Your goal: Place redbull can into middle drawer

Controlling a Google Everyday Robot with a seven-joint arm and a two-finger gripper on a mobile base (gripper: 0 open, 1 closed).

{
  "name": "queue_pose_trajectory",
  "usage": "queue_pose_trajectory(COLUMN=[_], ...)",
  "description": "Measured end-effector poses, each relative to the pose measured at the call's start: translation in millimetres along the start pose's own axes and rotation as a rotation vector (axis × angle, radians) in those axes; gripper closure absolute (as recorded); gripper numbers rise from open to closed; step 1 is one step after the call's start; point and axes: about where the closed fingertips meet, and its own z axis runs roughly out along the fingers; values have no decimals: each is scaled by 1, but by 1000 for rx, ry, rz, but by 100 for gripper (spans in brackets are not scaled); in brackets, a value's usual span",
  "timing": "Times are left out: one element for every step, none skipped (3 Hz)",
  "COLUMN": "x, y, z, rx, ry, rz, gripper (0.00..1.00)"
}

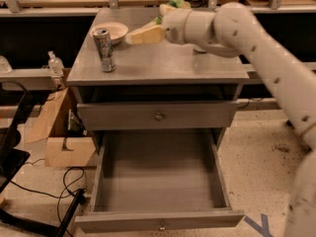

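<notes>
The redbull can [104, 49] stands upright on the left part of the grey cabinet top [163, 63], slim and silver-grey with dark markings. My gripper [140, 35] hovers over the cabinet top just right of the can and a little behind it, pointing left towards it and apart from it. It holds nothing that I can see. The middle drawer [158, 174] is pulled fully open below, with a bare flat bottom, a low front panel and a small knob [161, 226].
A closed drawer with a knob [158, 116] sits above the open one. A shallow white bowl [112, 30] lies behind the can. My white arm [256, 43] crosses the top from the right. A cardboard box [61, 137], a bottle [54, 63] and cables [59, 181] are at the left.
</notes>
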Motion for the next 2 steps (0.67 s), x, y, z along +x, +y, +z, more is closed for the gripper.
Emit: queue_pose_trajectory(x=[14, 28], y=[14, 32], z=[40, 65], rx=[-67, -104], ry=[21, 13], rz=[59, 107], gripper=[0, 0])
